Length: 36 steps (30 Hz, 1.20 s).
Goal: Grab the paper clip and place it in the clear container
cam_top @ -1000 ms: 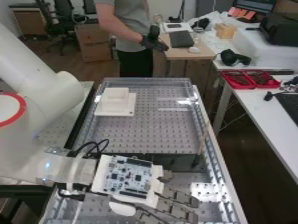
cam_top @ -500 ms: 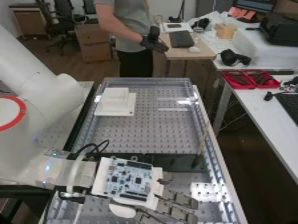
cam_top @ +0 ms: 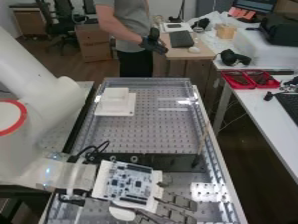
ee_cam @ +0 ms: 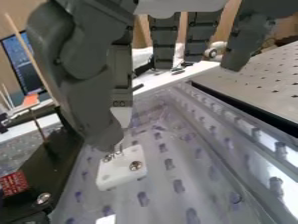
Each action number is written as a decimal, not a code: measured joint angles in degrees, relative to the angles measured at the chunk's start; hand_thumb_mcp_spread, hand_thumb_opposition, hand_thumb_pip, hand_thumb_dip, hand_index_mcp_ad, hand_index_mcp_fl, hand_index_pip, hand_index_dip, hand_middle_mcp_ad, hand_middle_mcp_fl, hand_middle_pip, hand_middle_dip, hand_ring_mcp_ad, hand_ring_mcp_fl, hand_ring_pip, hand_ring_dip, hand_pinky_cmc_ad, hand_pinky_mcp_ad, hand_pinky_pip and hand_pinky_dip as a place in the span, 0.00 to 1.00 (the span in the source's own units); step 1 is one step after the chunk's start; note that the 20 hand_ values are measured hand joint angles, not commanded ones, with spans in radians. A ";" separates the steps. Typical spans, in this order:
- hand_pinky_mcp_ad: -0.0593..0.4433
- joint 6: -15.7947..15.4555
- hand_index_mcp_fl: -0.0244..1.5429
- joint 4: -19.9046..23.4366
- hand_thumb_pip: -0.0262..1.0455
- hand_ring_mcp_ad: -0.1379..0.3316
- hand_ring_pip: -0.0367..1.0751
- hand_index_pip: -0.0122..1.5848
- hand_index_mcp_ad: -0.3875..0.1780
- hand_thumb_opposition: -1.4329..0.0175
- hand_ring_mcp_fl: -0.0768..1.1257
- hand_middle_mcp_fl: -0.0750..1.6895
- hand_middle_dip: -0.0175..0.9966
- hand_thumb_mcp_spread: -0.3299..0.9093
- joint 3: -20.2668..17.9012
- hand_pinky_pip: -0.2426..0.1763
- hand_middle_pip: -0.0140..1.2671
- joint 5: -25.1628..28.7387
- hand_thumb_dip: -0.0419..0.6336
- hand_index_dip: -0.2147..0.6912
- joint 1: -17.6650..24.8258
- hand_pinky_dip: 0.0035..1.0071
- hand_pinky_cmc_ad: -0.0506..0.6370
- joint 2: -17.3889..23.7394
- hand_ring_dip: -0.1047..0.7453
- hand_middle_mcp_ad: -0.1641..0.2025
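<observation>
at the near end of the bench (cam_top: 234,200), the hand (cam_top: 181,201) sits low, a blue-and-white circuit board (cam_top: 130,184) on its white mount, and the white arm (cam_top: 40,170) comes in from the left. i cannot tell from here whether the hand is grasping anything or not. a thin bit of bright metal (ee_cam: 119,149) (the paper clip, as far as i can make out) is right at the hand's lower end, just over a small white block (ee_cam: 120,172) with screws in it. black cables (cam_top: 93,148) loop up beside the arm. a little farther on, a dark bar (cam_top: 166,161) runs across the bench, and a thin wooden stick (cam_top: 202,142) stands at a tilt near its right end. beyond the bar, toward the far left, a white stepped block (cam_top: 115,105) rests inside the clear container (cam_top: 149,79). past that, on a white table at the right, are red trays (cam_top: 239,86).
</observation>
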 joint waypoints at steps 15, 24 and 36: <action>0.67 0.11 0.19 -0.48 0.61 0.58 0.11 0.96 0.35 0.36 0.06 0.07 0.22 0.66 0.76 0.43 0.12 -0.96 0.46 0.40 -0.18 0.20 0.55 -0.87 0.24 0.70; 0.67 0.06 0.21 -0.78 0.61 0.58 0.11 0.97 0.35 0.36 0.06 0.07 0.22 0.67 1.28 0.46 0.12 -1.35 0.46 0.41 -0.33 0.19 0.55 -1.14 0.24 0.70; 0.67 0.61 0.28 -0.33 0.58 0.58 0.11 0.97 0.33 0.35 0.06 0.07 0.22 0.68 1.38 0.47 0.12 -1.47 0.46 0.39 -0.30 0.19 0.55 -1.31 0.24 0.70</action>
